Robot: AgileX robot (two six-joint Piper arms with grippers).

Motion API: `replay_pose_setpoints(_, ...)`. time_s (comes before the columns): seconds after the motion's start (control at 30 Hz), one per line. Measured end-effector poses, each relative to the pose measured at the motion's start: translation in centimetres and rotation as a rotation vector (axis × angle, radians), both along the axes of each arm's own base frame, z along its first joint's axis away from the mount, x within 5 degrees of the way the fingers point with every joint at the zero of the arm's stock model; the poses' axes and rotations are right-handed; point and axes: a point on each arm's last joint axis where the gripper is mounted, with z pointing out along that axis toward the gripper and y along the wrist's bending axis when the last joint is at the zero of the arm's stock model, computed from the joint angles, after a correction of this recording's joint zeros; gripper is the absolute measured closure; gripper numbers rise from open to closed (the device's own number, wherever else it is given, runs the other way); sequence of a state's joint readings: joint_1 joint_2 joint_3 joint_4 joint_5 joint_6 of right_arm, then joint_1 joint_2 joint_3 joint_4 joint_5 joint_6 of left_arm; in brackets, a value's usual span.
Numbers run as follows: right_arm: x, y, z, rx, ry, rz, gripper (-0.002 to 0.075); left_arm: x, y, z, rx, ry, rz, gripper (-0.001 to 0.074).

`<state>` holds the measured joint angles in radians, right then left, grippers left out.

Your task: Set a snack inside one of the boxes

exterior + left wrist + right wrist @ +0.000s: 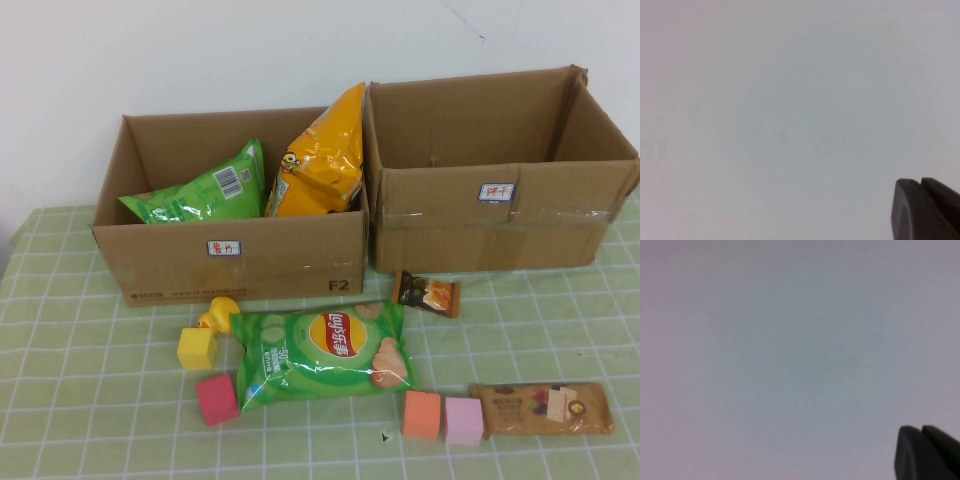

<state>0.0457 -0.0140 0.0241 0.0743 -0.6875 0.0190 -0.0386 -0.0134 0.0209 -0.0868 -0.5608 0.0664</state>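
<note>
In the high view, a green Lay's chip bag (322, 352) lies flat on the checked cloth in front of the left cardboard box (230, 262). That box holds a green bag (200, 195) and a yellow bag (320, 160). The right cardboard box (500, 215) looks empty. A small dark snack packet (428, 294) and a brown biscuit packet (542, 408) lie on the cloth. Neither arm shows in the high view. My left gripper (920, 187) and right gripper (921, 432) each show two dark fingertips pressed together against a blank pale surface, holding nothing.
A yellow block (196, 349), a yellow duck (218, 314) and a red block (217, 399) sit left of the Lay's bag. An orange block (421, 414) and a pink block (464, 421) sit at the front right. A white wall stands behind the boxes.
</note>
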Motion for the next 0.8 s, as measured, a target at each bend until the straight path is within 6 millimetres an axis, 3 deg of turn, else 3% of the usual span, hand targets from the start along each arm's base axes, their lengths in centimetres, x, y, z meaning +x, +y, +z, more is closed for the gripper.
replay_pose_setpoints(0.13,-0.4,-0.1,2.6,-0.012,0.045,-0.016,0.0728,0.0,-0.1,1.4,-0.002,0.091,-0.015,0.0736)
replay_pose_setpoints(0.27,-1.5,0.3,6.0,-0.115,0.198,-0.027,0.0728,-1.3,-0.3,5.8,0.02,0.224,-0.037,0.0736)
replay_pose_setpoints(0.37,-1.8,0.6,7.3,-0.198,0.357,-0.021,0.0728,-1.2,-0.4,7.7,0.058,0.371,-0.039,0.0736)
replay_pose_setpoints(0.47,-0.8,0.8,6.9,-0.25,0.543,0.003,0.0728,0.0,-0.6,8.1,0.111,0.545,-0.039,0.0736)
replay_pose_setpoints(0.5,0.1,1.0,5.9,-0.274,0.688,0.028,0.0728,1.1,-0.7,7.6,0.14,0.648,-0.041,0.0736)
replay_pose_setpoints(0.63,1.7,1.2,3.9,-0.309,0.954,0.078,0.0728,3.7,-1.2,6.0,0.108,0.876,-0.106,0.0736)
replay_pose_setpoints(0.8,3.5,1.4,1.9,-0.409,1.172,0.113,0.0728,7.1,-2.0,4.1,0.082,1.073,-0.194,0.0736)
